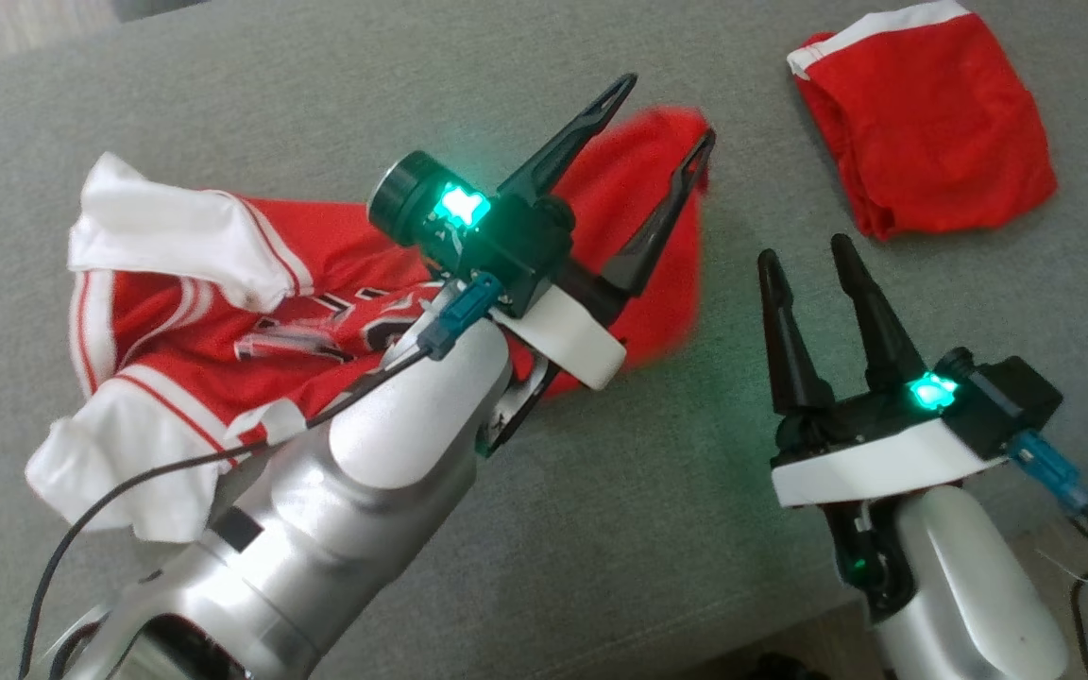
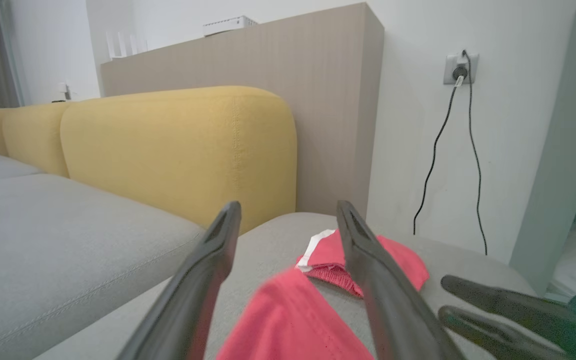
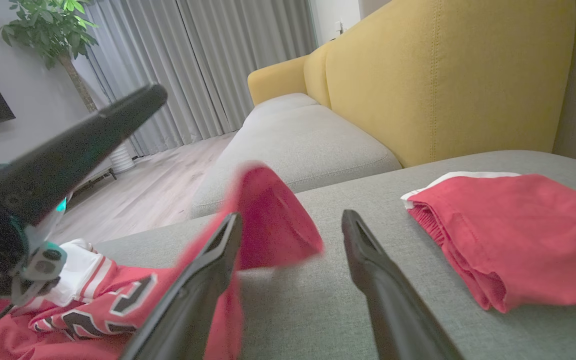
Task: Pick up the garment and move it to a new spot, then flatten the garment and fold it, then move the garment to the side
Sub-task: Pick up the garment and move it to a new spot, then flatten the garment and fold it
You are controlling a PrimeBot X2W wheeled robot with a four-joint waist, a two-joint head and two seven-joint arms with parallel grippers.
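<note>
The garment (image 1: 223,312), a red jersey with white trim and black lettering, lies crumpled on the left of the grey cushion (image 1: 525,529). Its plain red end (image 1: 676,283) reaches right and looks blurred. My left gripper (image 1: 665,113) hovers over that red end, jaws open and holding nothing. The left wrist view shows those fingers (image 2: 288,207) spread apart above the red cloth (image 2: 288,320). My right gripper (image 1: 806,252) stands open to the right of the garment, apart from it. In the right wrist view the red flap (image 3: 273,220) rises beyond the gap between its fingers (image 3: 292,218).
A second red piece with a white band (image 1: 926,132) lies folded at the cushion's far right. A yellow backrest (image 2: 178,150) and a wooden panel (image 2: 338,100) stand behind. A black cable hangs from a wall socket (image 2: 460,67). The cushion's front edge (image 1: 1026,557) runs by my right arm.
</note>
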